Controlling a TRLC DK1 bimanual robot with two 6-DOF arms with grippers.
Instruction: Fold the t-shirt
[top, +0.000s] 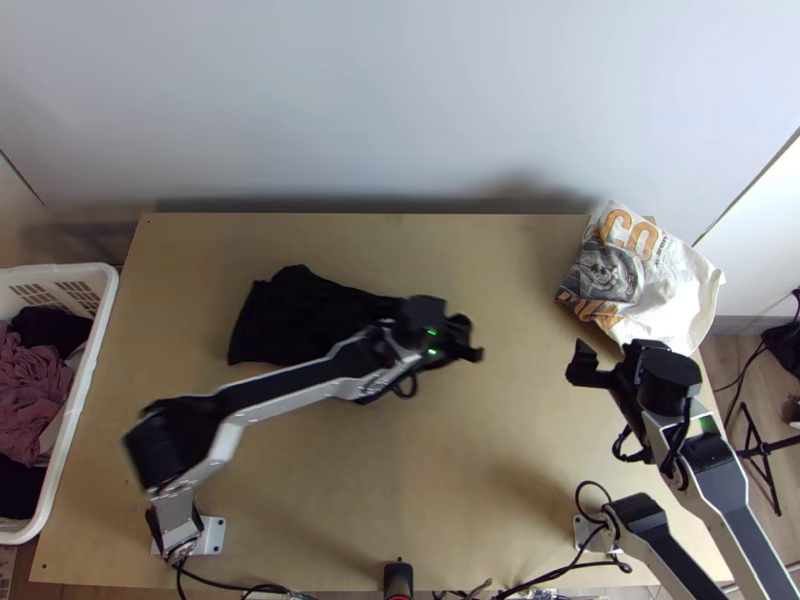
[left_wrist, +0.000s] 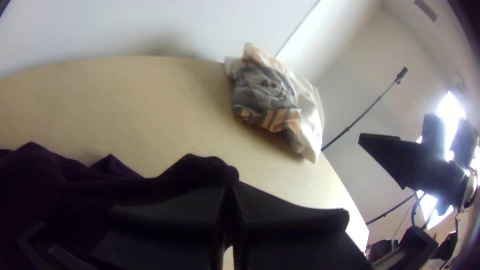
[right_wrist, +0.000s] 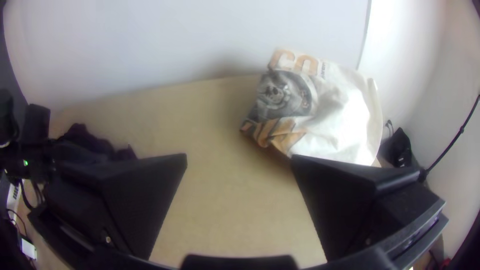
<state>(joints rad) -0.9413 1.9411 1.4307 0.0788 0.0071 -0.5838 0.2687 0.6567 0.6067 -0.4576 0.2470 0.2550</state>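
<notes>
A black t-shirt lies bunched on the table, left of centre, partly hidden under the left arm. My left gripper is at the cloth's right end. In the left wrist view, the left gripper has its fingers together on a raised fold of the dark t-shirt. The right gripper stands open over the table's right side, apart from the shirt. Between the wide-spread fingers of the right gripper there is no cloth; the t-shirt lies farther off, beside the left arm.
A crumpled white printed cloth lies at the table's back right corner, just beyond the right gripper. A white basket with clothes stands off the table's left edge. Bare wood shows at the table's middle front, with cables along the near edge.
</notes>
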